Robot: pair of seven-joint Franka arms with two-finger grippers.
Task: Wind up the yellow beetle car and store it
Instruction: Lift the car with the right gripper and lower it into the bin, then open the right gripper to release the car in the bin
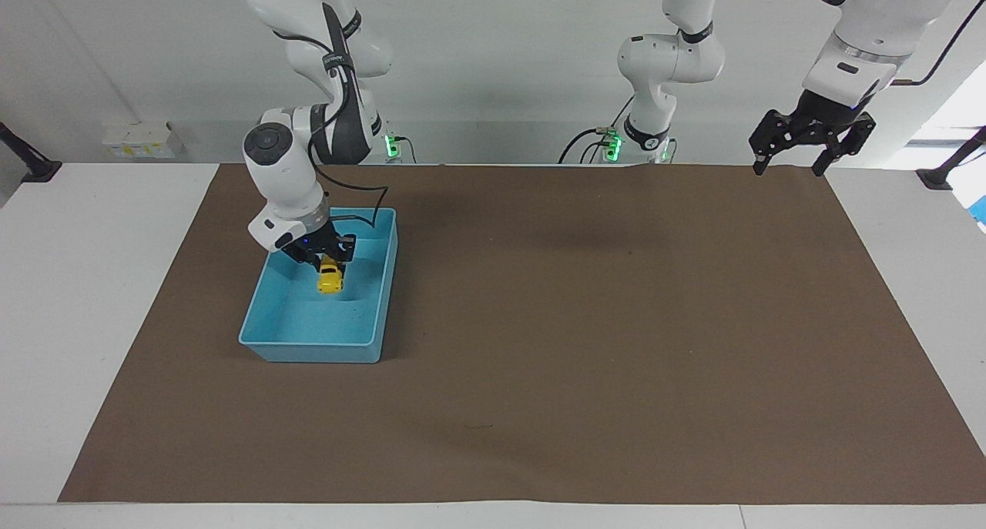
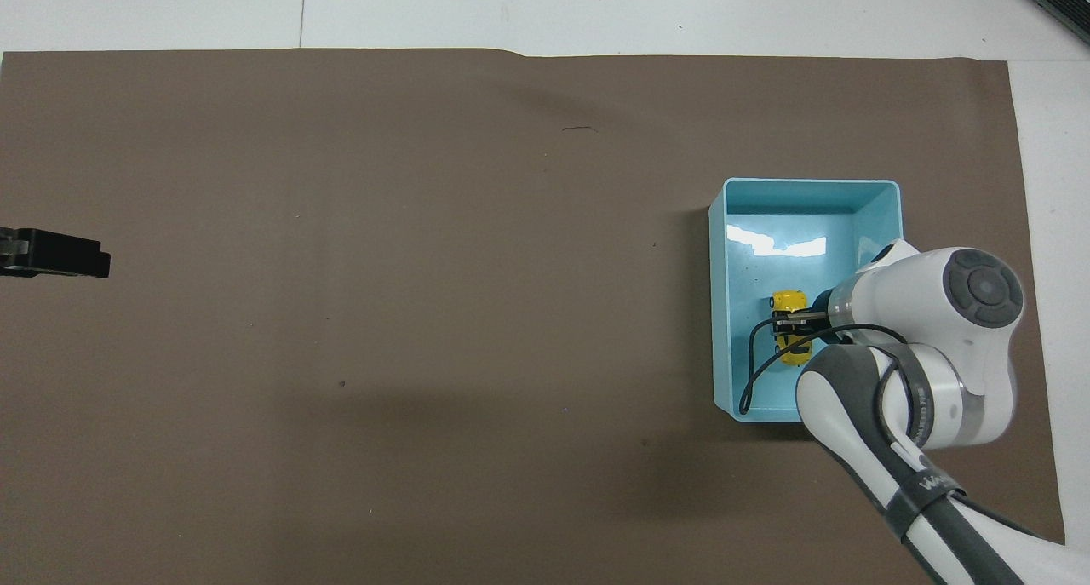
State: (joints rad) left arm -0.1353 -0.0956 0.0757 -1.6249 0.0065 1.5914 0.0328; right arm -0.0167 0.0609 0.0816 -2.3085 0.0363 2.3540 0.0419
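Right gripper (image 1: 330, 261) clamps yellow beetle car (image 1: 331, 277) (inside blue bin (image 1: 308, 347)).

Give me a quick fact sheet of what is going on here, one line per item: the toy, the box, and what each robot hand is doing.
toy: yellow beetle car, held inside the blue bin, low over its floor
box: blue bin, open-topped, on the brown mat toward the right arm's end of the table
right hand: shut on the car, reaching down into the bin
left hand: open, empty, raised over the mat's edge at the left arm's end; this arm waits
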